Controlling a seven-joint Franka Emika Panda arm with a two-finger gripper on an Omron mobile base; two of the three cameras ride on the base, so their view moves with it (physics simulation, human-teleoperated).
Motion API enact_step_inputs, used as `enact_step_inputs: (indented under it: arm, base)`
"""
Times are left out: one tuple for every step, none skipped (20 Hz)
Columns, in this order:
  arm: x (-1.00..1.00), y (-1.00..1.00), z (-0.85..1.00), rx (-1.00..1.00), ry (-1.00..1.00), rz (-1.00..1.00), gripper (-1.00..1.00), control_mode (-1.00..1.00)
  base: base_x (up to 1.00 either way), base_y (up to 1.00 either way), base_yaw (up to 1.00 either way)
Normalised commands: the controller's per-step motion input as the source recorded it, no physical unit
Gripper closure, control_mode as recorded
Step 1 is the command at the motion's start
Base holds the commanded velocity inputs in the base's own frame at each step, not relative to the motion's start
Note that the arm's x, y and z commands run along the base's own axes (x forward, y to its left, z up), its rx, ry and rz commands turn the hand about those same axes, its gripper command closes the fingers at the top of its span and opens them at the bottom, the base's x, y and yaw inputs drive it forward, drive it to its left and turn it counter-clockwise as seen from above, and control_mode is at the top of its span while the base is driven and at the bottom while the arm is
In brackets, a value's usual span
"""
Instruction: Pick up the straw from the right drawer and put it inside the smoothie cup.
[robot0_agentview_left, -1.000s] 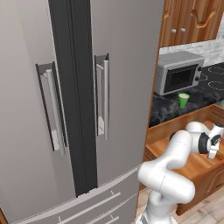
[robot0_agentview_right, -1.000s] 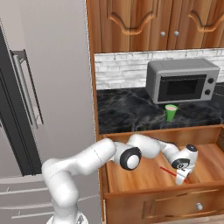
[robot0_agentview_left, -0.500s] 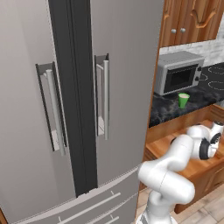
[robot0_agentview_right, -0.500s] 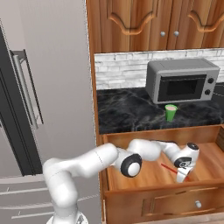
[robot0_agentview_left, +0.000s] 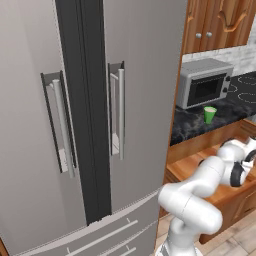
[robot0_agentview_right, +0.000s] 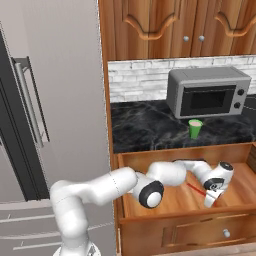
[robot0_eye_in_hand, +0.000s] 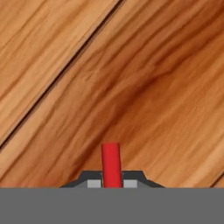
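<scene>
Left base view: the smoothie cup stands on the dark table, at 6 o'clock from the microwave. The arm reaches down into the right drawer.

Right base view: the gripper is low in the right drawer; the straw is held in its fingers, running toward 10 o'clock from the gripper. The smoothie cup stands on the table at 12 o'clock, well apart.

Hand view: the gripper is clamped on the straw, whose end projects toward 12 o'clock over the wood. Judgement: light, stiff, slick and thin; held near one end, it may pivot, so lift steadily.
</scene>
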Motion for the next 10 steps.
enact_step_inputs:
  arm:
    - [-0.14, 0.09, 0.33, 0.00, -0.05, -0.07, 1.00, -1.00]
    - [-0.24, 0.07, 0.34, 0.00, -0.05, -0.07, 1.00, -1.00]
    - [-0.34, 0.05, 0.34, 0.00, -0.05, -0.08, 1.00, -1.00]
    - [-0.41, 0.04, 0.34, 0.00, -0.06, -0.09, 1.00, -1.00]
    - [-0.44, 0.04, 0.34, 0.00, -0.06, -0.10, 1.00, -1.00]
    - [-0.44, 0.05, 0.36, 0.00, -0.06, -0.10, 1.00, -1.00]
    - [-0.50, 0.08, 0.36, 0.00, -0.07, -0.09, 1.00, -1.00]
    - [-0.56, 0.13, 0.36, 0.00, -0.07, -0.07, 1.00, -1.00]
    - [-0.58, 0.19, 0.38, 0.00, -0.07, -0.06, 1.00, -1.00]
    - [-0.56, 0.24, 0.41, 0.00, -0.08, -0.05, 1.00, -1.00]
  base:
    - [0.00, 0.00, 0.00]
    - [0.00, 0.00, 0.00]
    - [0.00, 0.00, 0.00]
    - [0.00, 0.00, 0.00]
    - [0.00, 0.00, 0.00]
    - [0.00, 0.00, 0.00]
    - [0.00, 0.00, 0.00]
    - [0.00, 0.00, 0.00]
    - [0.00, 0.00, 0.00]
    - [0.00, 0.00, 0.00]
